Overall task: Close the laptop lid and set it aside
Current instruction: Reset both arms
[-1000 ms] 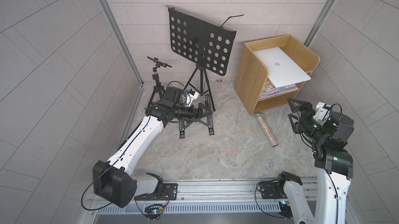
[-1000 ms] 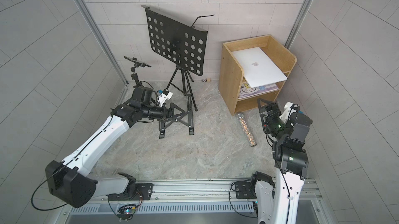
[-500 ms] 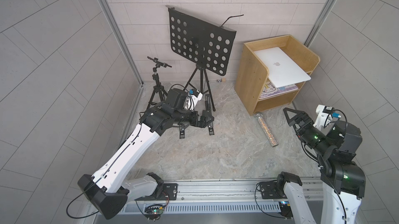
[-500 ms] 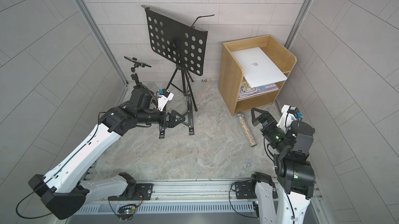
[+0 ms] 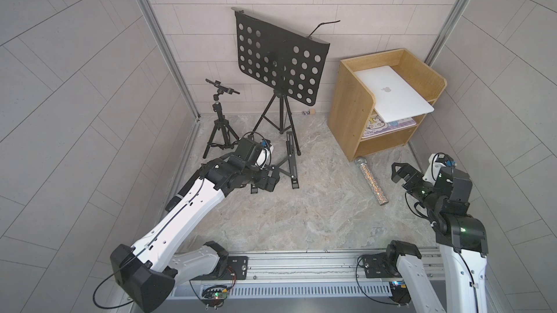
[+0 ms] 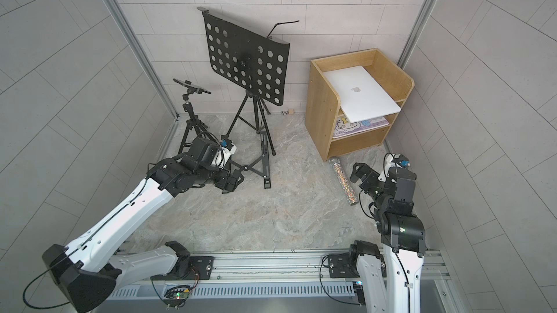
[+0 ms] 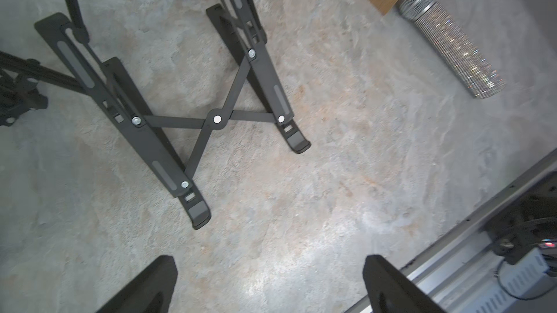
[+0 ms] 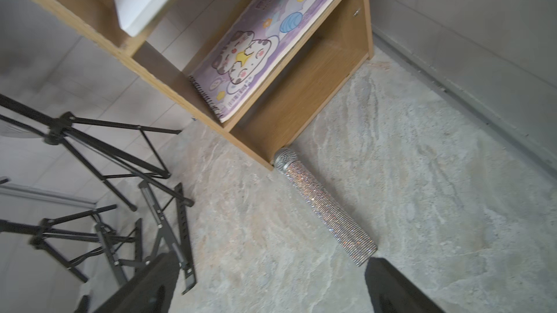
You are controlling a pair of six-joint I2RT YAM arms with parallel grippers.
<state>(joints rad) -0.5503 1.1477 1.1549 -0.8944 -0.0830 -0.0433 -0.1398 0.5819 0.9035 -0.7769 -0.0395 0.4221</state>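
Marbled stone floor [image 5: 301, 221], grey tiled walls [image 5: 75, 85] — left pincer [image 7: 269, 266] and right pincer [image 8: 271, 266] gape empty.

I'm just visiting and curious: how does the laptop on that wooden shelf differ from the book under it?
The laptop is plain silver-white with a dark apple logo; the book is pastel purple with cartoon cats. The laptop lies on the top level, the book one level below. The book has a spiral binding, the laptop none. Both lie closed in the same wooden shelf.
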